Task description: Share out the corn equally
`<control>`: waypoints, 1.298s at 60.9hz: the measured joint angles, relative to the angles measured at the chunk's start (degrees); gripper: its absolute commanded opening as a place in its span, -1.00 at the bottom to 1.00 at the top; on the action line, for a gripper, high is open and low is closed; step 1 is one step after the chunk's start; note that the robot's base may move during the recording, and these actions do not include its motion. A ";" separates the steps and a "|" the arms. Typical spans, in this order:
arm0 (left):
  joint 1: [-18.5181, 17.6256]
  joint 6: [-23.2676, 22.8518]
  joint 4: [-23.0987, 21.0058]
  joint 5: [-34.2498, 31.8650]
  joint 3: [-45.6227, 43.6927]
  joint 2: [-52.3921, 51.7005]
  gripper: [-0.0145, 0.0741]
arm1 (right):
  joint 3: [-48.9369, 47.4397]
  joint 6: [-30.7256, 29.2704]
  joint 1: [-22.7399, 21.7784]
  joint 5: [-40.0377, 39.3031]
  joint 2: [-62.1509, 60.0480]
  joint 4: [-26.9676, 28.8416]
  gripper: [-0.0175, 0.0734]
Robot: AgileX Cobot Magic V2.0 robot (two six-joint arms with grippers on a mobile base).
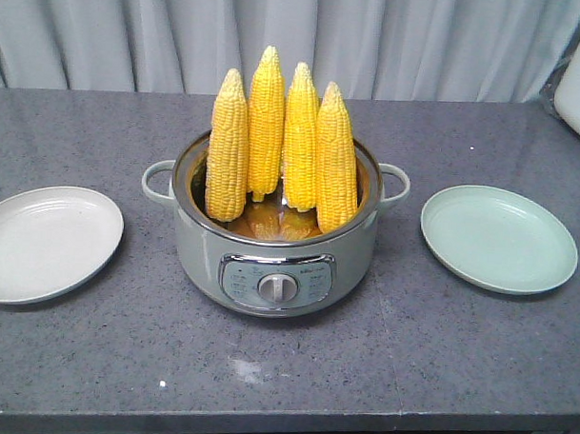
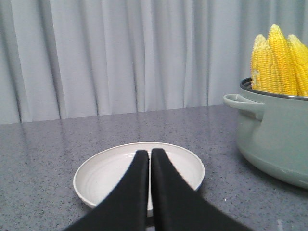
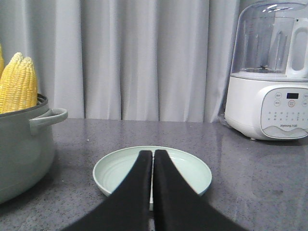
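Exterior front-facing view: four bright yellow corn cobs (image 1: 300,141) stand tips-up in the round pale green pot (image 1: 199,238), between your clenched, empty left pincer (image 2: 149,152) and right pincer (image 3: 153,152). Neither looks nearer.

My front camera is looking from the near edge of the desk (image 1: 123,364), tilted somewhat downward and facing the far curtain (image 1: 391,40). It is taking in the pot (image 1: 270,250) at centre, the white plate (image 1: 46,242) on the left and the green plate (image 1: 499,239) on the right. My left wrist camera is sitting low and close over the desk, peering along my left tool (image 2: 150,154) at the white plate, with the pot entering at the right edge. My right wrist camera is doing likewise over my right tool (image 3: 153,154), facing the green plate, with the pot at the left edge and a blender (image 3: 269,96) far right. All three are sharing the pot and its corn (image 1: 274,131).
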 measured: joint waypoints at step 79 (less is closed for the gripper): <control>0.00 0.00 0.00 -0.08 0.00 0.00 -0.69 | 0.05 1.66 0.00 -9.04 0.00 0.14 -0.64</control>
